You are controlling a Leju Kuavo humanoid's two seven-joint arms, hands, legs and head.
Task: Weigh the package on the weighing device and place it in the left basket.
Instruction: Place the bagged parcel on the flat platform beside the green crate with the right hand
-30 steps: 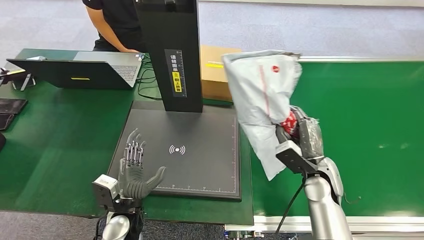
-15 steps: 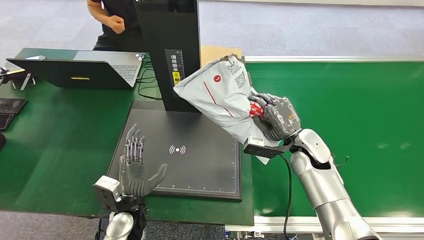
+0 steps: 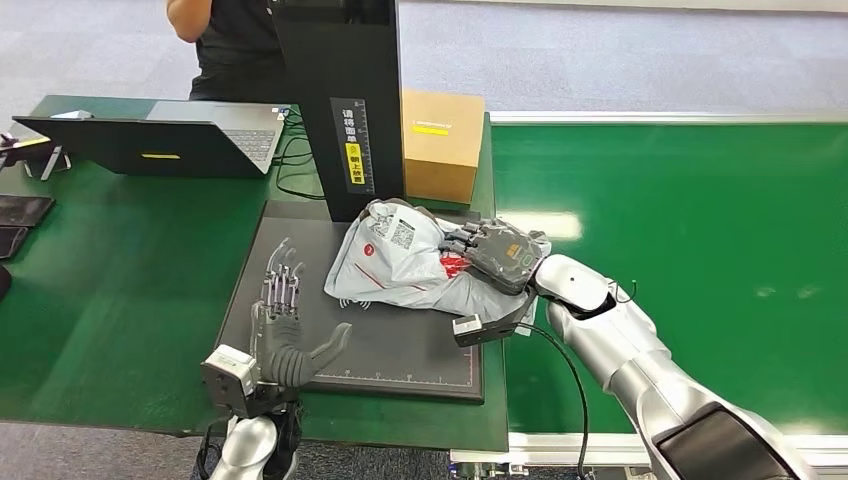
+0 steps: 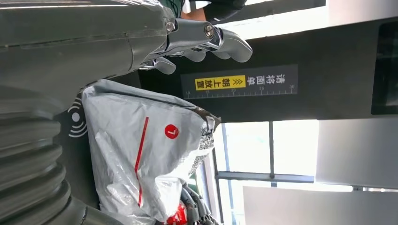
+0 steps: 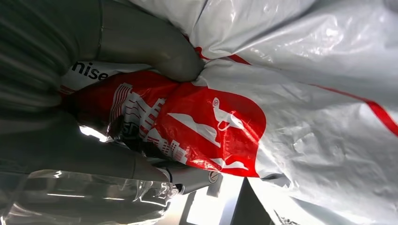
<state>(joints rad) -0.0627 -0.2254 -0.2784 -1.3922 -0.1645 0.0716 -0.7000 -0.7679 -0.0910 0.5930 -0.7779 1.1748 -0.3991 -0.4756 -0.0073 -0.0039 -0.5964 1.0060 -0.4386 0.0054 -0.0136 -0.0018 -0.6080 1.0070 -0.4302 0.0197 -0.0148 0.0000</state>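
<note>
Nearest, the left hand stands over the near left part of the black scale with its fingers spread and straight, holding nothing. A white wireless mark is printed on the scale's plate, partly covered by the package.

The grey plastic package is held just above the plate, over its far right part, just in front of the black post. The right hand grips its right end, the fingers closed over crumpled plastic with a red print. On the bag there are a thin red line, a small red round logo and a white shipping label too small to read.

The post carries a ruler strip with a yellow sticker reading "朝上放置", and beside it "请将面单".

Behind the package stands a brown cardboard box. Far left, a laptop is open, and a person stands behind it.
</note>
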